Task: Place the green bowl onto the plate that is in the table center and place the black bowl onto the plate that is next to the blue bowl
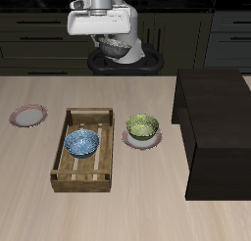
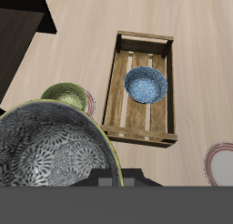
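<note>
Hand (image 1: 115, 47): raised, clamped on black bowl (image 2: 50, 146). Below it on counter (image 1: 147, 201): green bowl (image 1: 142, 125) on plate (image 1: 143, 140); blue bowl (image 1: 81, 142) in wooden tray (image 1: 82, 179)

text: none readable | labels: none | numbers: none

Dark cabinets (image 1: 39, 34) with pale handles line the back wall; a black boxy cabinet (image 1: 218, 122) stands at one side

Franka arm raised high at the table's back, fingers (image 1: 116, 49) clamped (holding the black bowl (image 1: 117, 48))
</note>
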### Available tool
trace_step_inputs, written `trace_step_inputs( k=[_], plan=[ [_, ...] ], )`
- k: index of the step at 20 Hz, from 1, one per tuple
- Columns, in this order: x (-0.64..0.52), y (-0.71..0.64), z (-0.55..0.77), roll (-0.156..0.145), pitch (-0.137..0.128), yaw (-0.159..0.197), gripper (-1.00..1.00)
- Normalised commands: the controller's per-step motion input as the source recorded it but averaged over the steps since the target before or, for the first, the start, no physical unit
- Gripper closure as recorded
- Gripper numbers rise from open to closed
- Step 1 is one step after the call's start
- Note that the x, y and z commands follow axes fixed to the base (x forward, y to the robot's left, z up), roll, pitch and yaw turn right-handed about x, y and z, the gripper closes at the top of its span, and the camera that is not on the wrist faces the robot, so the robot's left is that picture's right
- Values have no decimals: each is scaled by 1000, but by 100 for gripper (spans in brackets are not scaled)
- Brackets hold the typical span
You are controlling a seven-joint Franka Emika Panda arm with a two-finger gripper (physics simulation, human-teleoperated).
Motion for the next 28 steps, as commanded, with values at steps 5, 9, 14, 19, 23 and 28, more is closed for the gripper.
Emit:
trace_step_inputs(
  k=[5,9,14,19,23,28],
  plan=[
    [-140,-547,-64,-43,8,-37,100],
    [-120,-568,-104,-60,5,-48,100],
    [-218,-340,-94,-18,-7,-1,100],
    [-132,-236,-34,-7,-10,-4,100],
    [-135,-346,88,-10,-30,-2,100],
    [18,-296,65,-20,-4,-7,100]
  ],
)
